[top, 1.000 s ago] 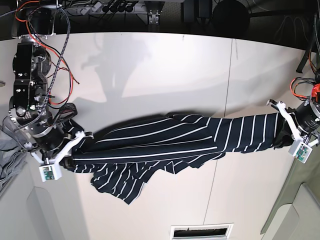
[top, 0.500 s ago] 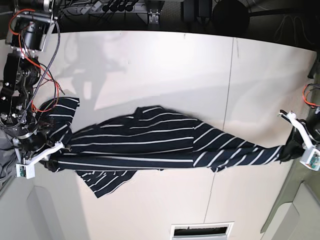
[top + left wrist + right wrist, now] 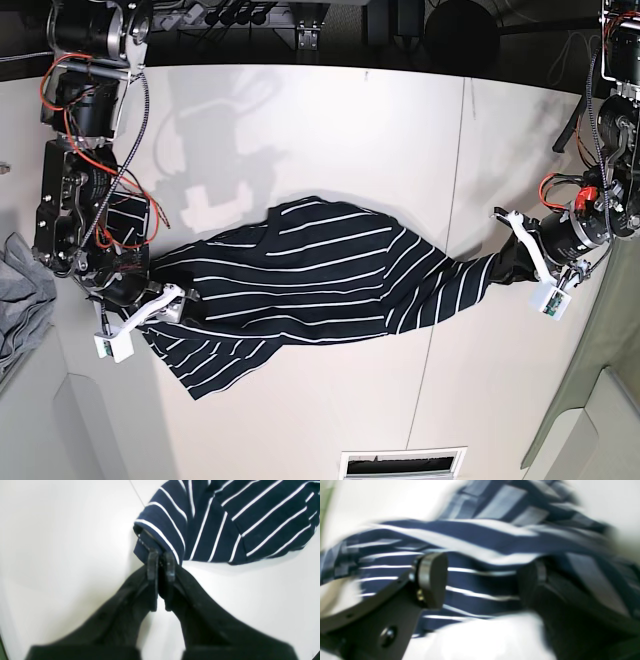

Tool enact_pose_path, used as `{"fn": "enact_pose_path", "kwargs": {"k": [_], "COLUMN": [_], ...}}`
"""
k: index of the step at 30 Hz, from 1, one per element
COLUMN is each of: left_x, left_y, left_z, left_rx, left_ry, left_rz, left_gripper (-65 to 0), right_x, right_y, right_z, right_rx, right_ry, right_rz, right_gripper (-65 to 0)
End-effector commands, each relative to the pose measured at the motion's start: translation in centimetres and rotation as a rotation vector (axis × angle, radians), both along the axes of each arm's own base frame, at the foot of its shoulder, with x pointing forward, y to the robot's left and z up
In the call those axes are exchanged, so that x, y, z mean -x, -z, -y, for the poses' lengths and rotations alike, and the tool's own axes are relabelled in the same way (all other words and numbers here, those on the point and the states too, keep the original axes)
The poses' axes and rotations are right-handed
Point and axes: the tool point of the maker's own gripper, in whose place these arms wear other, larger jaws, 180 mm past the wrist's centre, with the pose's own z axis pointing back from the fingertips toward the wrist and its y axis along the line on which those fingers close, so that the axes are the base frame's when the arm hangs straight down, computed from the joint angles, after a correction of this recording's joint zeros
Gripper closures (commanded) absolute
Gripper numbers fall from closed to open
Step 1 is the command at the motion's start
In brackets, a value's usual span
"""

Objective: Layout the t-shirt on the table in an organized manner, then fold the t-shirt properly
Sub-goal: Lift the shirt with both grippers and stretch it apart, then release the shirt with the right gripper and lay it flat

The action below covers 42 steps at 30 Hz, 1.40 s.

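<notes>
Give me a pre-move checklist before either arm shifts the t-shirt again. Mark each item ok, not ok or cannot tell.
1. Left gripper at the t-shirt edge: ok; fingers nearly together where the hem meets their tips; whether fabric is pinched, cannot tell.
2. Right gripper free of cloth: cannot tell; fingers spread wide over striped fabric, view blurred.
3. Shirt laid flat: not ok; bunched and twisted across the table.
4. Shirt fully on the table: ok in the base view.
5. Sleeves and collar spread out: not ok; none distinguishable.
6. Grey cloth separate from the shirt: ok.

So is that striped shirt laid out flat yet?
No. The t-shirt lies bunched, creased and overlapping itself across the table.
</notes>
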Motion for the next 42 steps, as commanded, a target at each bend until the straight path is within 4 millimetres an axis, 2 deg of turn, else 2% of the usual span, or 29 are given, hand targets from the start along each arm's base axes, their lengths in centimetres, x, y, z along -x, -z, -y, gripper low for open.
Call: {"fn": "enact_pose_path", "kwargs": {"k": [1,5,9,14,19,21,24,27,34,37,42], "left_x": [-0.7,0.2,1.1,2.4,2.4,2.7,2.9,2.9,3.2,2.8,1.8], "left_y": [-1.5,-1.2,-1.0,-0.4,-0.2,0.0,0.3,0.3,-1.0,-1.5,-3.1], "left_z": [-0.1,0.9,2.0,2.8,4.0,4.3,4.5,4.6,5.9,5.0,2.4], "left_rx": [0.018,0.056,0.112,0.149,0.189,0.197,0.198,0.199,0.301,0.307,0.313], "left_ry": [0.003,0.048,0.084,0.119,0.120,0.123,0.125,0.129,0.157,0.133,0.058], "left_rz": [0.031,-0.028,-0.060,-0.093,-0.092,-0.098,-0.112,-0.112,-0.111,-0.094,-0.039], "left_gripper": [-7.3,-17.9,-25.6,-25.9,-25.9,-25.9,-25.9,-25.8,-25.8,-25.8,-25.8], "right_x": [-0.1,2.9,5.6,8.0,8.2,8.1,8.0,7.8,8.5,9.7,11.8], "right_y": [-1.4,-0.7,1.2,3.9,3.9,3.8,3.3,2.7,2.5,2.8,3.3], "right_z": [-0.1,-0.7,-0.3,1.9,3.5,3.1,1.0,-1.9,-10.5,-14.6,-20.3], "right_rx": [-0.003,0.007,0.029,0.121,0.157,0.156,0.126,0.095,0.167,0.220,0.381], "right_ry": [-0.005,-0.012,0.002,0.068,0.073,0.052,-0.033,-0.120,-0.405,-0.513,-0.637], "right_rz": [0.054,0.061,0.032,0.003,0.004,0.012,0.044,0.068,0.118,0.137,0.210], "right_gripper": [-42.4,-42.4,-42.4,-42.4,-42.4,-42.4,-42.4,-42.4,-42.4,-42.4,-42.4]}}
